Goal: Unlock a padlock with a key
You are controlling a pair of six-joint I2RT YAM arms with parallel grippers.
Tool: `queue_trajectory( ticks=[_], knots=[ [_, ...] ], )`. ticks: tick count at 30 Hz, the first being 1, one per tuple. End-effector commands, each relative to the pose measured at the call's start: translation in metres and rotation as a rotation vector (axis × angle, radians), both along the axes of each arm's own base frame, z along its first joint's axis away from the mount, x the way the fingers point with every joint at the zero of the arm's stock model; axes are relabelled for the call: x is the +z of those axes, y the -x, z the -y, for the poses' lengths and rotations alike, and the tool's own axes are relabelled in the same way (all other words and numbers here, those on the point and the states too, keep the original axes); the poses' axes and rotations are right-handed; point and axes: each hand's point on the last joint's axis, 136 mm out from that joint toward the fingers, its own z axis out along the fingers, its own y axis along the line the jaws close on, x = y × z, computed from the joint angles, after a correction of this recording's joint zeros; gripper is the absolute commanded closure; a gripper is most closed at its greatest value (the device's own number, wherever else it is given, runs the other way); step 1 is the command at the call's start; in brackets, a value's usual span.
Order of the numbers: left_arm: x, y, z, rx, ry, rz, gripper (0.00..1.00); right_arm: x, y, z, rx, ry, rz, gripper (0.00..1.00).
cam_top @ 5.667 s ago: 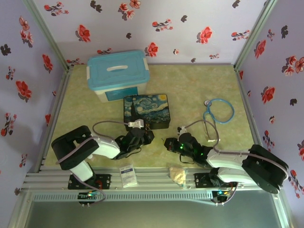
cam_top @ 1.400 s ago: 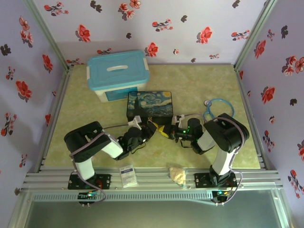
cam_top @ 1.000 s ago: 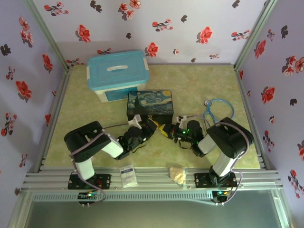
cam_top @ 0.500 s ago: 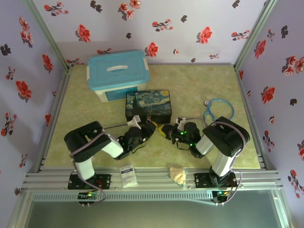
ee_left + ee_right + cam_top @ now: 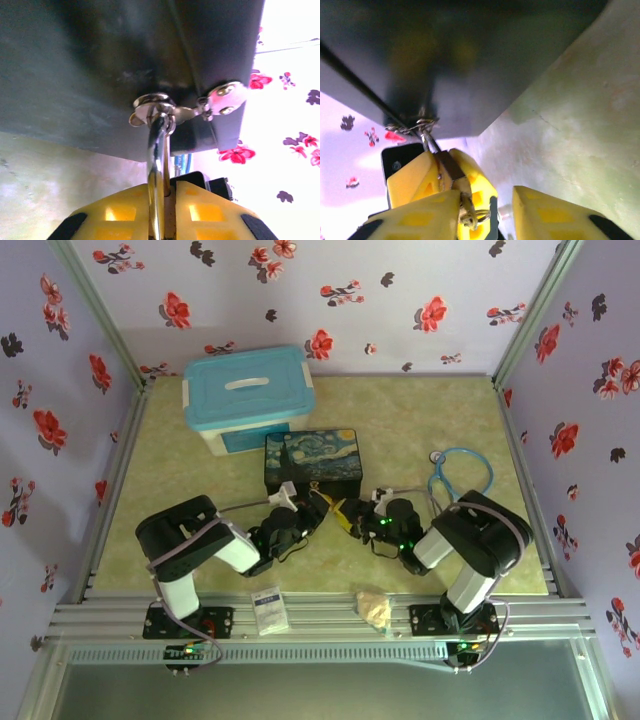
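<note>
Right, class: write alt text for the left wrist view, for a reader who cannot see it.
The left end effector clamps the padlock by its silvery shackle, which hooks through a metal hasp on the dark box. Green tabletop below left, floral wall at right.

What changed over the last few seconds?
Right claw edged up to the padlock, then opened, letting go of the key and leaving it in the padlock. Left claw still clamps the padlock; box is nearly where it was.
</note>
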Motion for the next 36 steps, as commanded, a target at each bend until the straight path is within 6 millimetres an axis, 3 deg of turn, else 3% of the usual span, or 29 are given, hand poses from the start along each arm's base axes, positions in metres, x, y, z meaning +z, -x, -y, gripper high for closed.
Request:
queue_trajectory(
  ticks=[1, 3, 6, 10, 15, 21, 28, 36],
  knots=[
    [0.017, 0.032, 0.027, -0.162, 0.063, 0.023, 1.00, 0.006, -0.014, 0.012, -0.071, 0.113, 0.094, 0.62],
    [0.014, 0.032, 0.024, -0.157, 0.053, 0.022, 1.00, -0.002, -0.010, 0.014, -0.041, 0.190, 0.090, 0.63],
    [0.010, 0.032, 0.021, -0.145, 0.043, 0.020, 1.00, 0.003, -0.004, 0.017, -0.019, 0.220, 0.130, 0.67],
    [0.010, 0.031, 0.019, -0.136, 0.037, 0.023, 1.00, 0.005, 0.002, 0.027, -0.013, 0.293, 0.144, 0.86],
    [0.010, 0.031, 0.018, -0.134, 0.040, 0.021, 1.00, 0.017, 0.007, 0.025, 0.010, 0.269, 0.163, 0.81],
    [0.015, 0.027, 0.016, -0.109, 0.050, 0.032, 1.00, -0.005, 0.022, 0.028, 0.058, 0.379, 0.147, 0.81],
    [0.023, 0.024, 0.022, -0.108, 0.070, 0.041, 1.00, 0.017, 0.029, 0.011, 0.089, 0.266, 0.236, 0.76],
    [0.021, 0.026, 0.022, -0.112, 0.081, 0.025, 1.00, 0.018, 0.027, 0.006, 0.072, 0.214, 0.226, 0.92]
  ],
)
